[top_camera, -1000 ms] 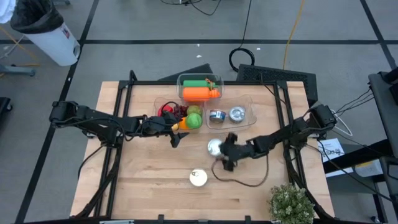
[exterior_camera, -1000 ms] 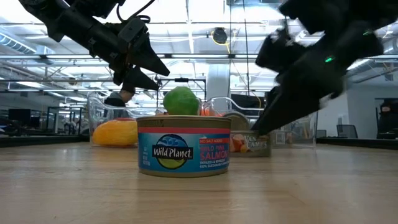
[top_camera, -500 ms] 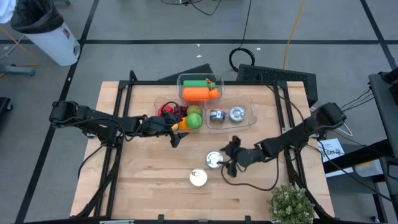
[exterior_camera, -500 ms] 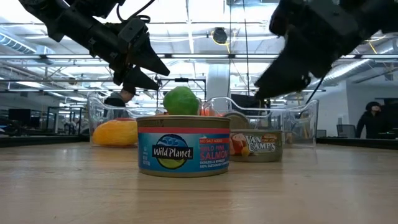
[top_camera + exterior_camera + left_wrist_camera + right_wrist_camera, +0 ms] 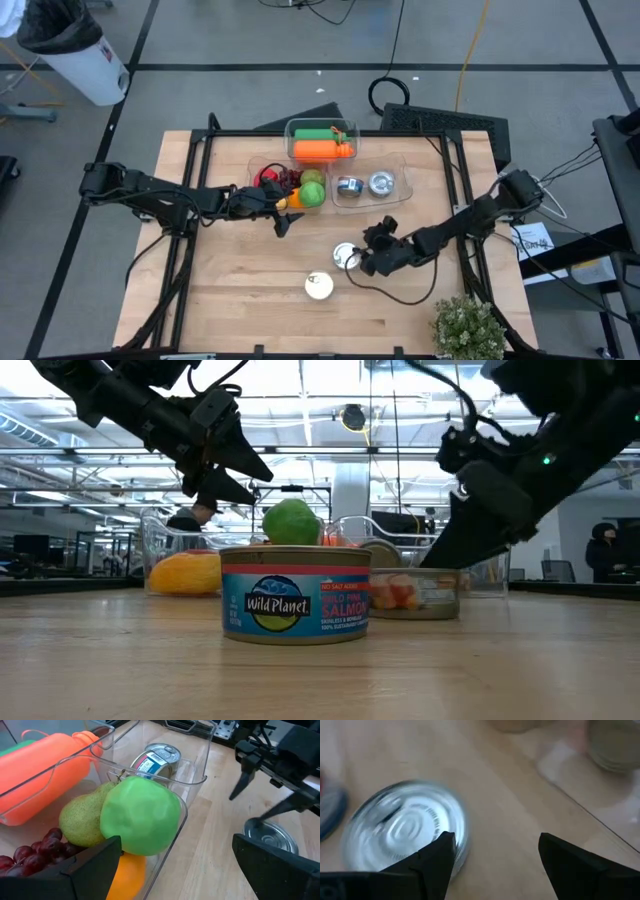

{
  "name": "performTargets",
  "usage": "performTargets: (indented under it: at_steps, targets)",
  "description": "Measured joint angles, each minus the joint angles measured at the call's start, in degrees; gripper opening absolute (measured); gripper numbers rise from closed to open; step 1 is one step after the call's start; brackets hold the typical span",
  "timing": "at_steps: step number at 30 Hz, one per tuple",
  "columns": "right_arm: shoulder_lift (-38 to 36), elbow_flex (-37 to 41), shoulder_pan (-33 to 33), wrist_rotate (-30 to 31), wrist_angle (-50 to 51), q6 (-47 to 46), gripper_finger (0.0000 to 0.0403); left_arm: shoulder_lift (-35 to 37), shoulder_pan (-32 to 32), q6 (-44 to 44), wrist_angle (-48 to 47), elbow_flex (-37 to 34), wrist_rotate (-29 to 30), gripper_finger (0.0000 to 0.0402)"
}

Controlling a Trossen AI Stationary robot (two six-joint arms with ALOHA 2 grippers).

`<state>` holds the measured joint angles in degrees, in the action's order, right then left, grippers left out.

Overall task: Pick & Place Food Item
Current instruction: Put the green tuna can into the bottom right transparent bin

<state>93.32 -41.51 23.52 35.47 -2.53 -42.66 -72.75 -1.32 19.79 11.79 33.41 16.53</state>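
Hovering beside the silver can (image 5: 345,257), the right end effector (image 5: 368,262) gapes open.

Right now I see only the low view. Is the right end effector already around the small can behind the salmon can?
Observer: No. In the right wrist view the small can lies mostly beside one finger of the open right end effector, not centred between them.
Operator: How do the two cans lie?
Observer: From above, the salmon can stands apart from the small can, nearer the front edge.
Operator: And the left arm?
Observer: The left end effector waits beside the fruit bin.
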Motion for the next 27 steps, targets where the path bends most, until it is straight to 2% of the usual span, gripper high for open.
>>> performTargets:
  at_steps: [6,15,17,20,27]
  targets:
    - [0.88,-0.17,-0.25,5.33,7.64,-9.12,0.0265,0.0,0.0,-0.02,-0.04,0.0,0.0,0.0393]
    - [0.26,-0.12,-0.27,6.73,11.73,-10.87,0.0243,0.0,0.02,-0.02,-0.11,0.0,0.0,0.0393]
    - [-1.34,-0.07,-0.59,4.45,12.91,-10.42,0.024,0.0,0.02,-0.02,-0.09,0.0,0.0,0.0392]
    - [-4.37,-0.95,-2.75,-3.71,17.27,-10.39,0.0237,0.0,0.01,-0.02,-0.09,0.0,0.0,0.0392]
    - [-5.91,-8.09,-8.82,-20.52,36.15,-12.65,0.0235,0.0,0.01,-0.02,-0.08,0.0,-0.02,0.0393]
